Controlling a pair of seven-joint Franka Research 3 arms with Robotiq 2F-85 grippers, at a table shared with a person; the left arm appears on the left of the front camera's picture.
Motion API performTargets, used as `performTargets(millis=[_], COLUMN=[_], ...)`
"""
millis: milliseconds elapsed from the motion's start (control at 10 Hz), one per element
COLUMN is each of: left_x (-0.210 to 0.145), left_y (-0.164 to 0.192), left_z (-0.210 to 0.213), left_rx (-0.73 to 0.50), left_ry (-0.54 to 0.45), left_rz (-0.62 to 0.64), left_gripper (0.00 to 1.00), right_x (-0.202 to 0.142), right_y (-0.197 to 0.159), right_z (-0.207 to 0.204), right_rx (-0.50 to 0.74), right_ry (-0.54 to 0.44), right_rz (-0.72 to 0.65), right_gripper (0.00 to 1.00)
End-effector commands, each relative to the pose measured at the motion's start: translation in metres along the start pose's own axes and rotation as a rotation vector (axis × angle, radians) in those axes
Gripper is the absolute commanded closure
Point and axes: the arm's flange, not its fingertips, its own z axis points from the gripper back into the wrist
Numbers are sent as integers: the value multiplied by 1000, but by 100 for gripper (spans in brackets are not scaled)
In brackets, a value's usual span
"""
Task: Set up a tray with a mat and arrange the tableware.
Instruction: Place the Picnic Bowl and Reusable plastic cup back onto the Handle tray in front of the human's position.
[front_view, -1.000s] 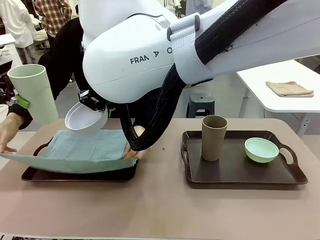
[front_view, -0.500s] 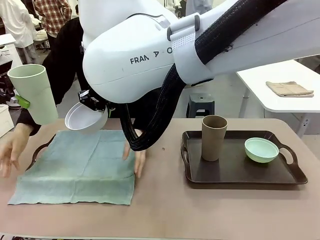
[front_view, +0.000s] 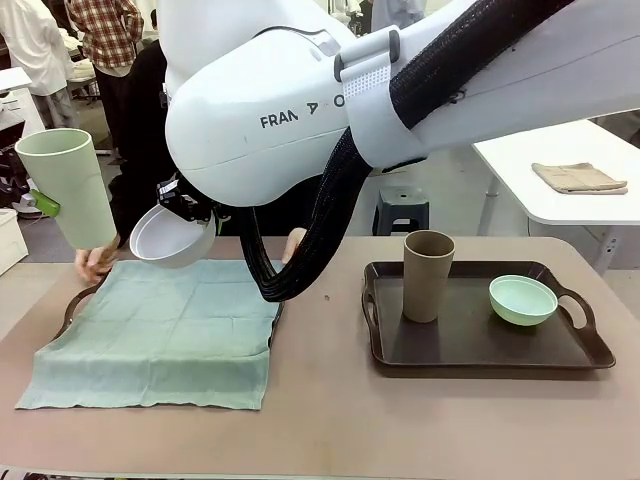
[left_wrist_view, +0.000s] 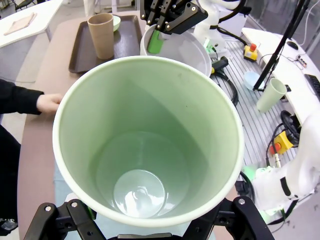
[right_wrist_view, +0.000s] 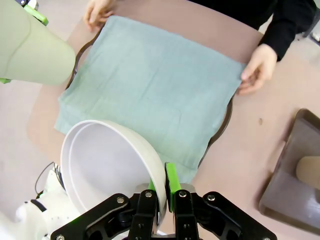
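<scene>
Right tool pinching white bowl aloft, left tool clasping tilted green cup

pale green cup clamped between left gripper jaws, mouth facing camera. just beyond the jaws, right gripper pinches white bowl rim. farther beyond, tan cup on brown tray. person's hand left of jaws.

The right arm was found white and rounded, marked "FRAN" in dark lettering. A black braided cable sleeve was fastened to it by a white strap. The right gripper was noted as black, with silver screws and green pads. A black sleeve was worn by the person.
</scene>
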Motion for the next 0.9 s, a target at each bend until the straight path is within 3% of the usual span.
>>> performTargets(millis=[0, 800], left_x=[3, 3], left_y=[-1, -1], left_z=[1, 1], left_rx=[2, 2], left_ry=[8, 8], left_rz=[-15, -15], left_gripper=[100, 100], right_x=[3, 3], right_y=[2, 2], right_z=[-1, -1], right_rx=[-1, -1], right_ry=[-5, -5], right_rz=[3, 3], right_gripper=[96, 96])
